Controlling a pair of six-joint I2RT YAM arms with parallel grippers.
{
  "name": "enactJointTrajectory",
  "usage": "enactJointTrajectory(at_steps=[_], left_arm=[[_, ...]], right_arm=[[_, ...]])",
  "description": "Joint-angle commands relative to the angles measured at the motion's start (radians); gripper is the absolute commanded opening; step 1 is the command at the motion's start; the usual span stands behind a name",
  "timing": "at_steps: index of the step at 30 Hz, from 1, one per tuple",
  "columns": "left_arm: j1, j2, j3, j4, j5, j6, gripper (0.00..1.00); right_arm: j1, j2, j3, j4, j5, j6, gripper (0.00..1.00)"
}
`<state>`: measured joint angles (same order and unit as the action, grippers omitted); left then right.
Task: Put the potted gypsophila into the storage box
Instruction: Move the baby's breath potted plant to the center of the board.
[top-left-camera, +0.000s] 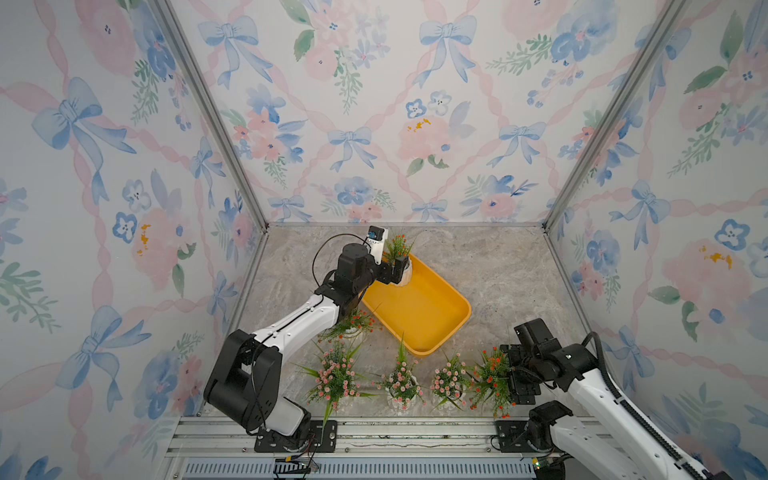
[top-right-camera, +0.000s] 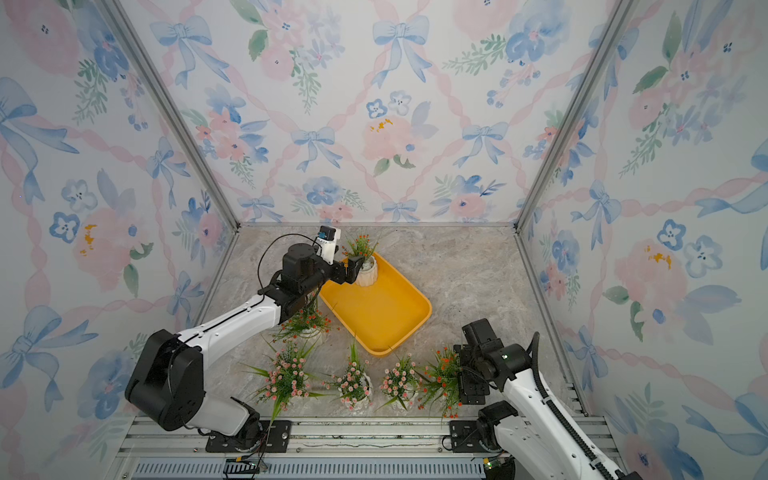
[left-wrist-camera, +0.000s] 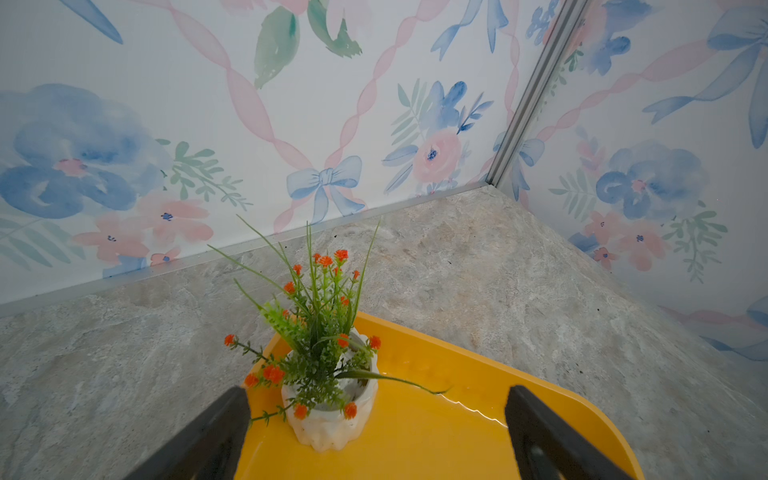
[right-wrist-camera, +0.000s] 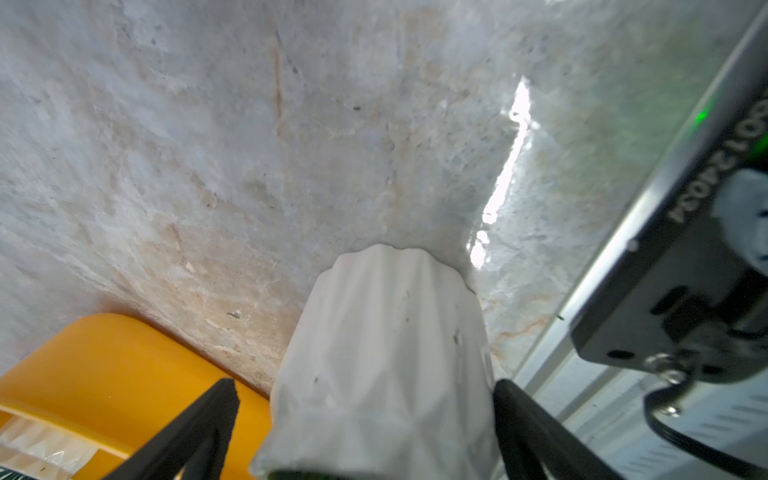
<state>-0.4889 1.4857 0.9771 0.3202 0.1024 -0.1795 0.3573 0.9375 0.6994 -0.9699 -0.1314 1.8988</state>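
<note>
Marble tabletop: one potted gypsophila stands in the storage box, left gripper open. Right gripper, open around a second pot, should close squarely.

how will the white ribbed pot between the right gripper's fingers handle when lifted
Likely rigid: the white ribbed pot looks hard-moulded. Its smooth facets may slip. The spiky orange-flowered plant spreads wider than it, so a nudge could tip it.

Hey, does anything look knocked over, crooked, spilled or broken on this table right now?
Nothing looks spilled or broken. The storage box sits skewed, diagonal to the table edges. The one potted gypsophila inside stands upright in a far corner. Leaves hide most pots outside, so their tilt is unclear.
</note>
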Motion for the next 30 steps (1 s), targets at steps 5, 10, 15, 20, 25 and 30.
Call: enactJointTrajectory(at_steps=[5, 10, 15, 20, 25, 30], left_arm=[[0.007, -0.021, -0.011, 0.008, 0.005, 0.000, 0.98], [0.006, -0.015, -0.008, 0.009, 0.010, -0.002, 0.98], [0.007, -0.014, -0.008, 0.009, 0.013, 0.002, 0.98], [0.007, -0.018, -0.012, 0.005, 0.011, 0.006, 0.98], [0.006, -0.016, -0.013, 0.005, 0.010, 0.006, 0.98], [0.007, -0.012, -0.008, 0.005, 0.018, 0.004, 0.98]], right_arm=[[0.028, 0.033, -0.041, 0.199, 0.070, 0.082, 0.97], [0.025, 0.093, -0.017, 0.293, 0.096, 0.026, 0.97], [0.038, 0.212, 0.063, 0.403, 0.103, -0.054, 0.97], [0.030, 0.293, 0.165, 0.413, 0.120, -0.143, 0.97], [-0.005, 0.289, 0.182, 0.393, 0.114, -0.211, 0.97], [-0.055, 0.247, 0.316, 0.027, 0.278, -0.474, 0.97]])
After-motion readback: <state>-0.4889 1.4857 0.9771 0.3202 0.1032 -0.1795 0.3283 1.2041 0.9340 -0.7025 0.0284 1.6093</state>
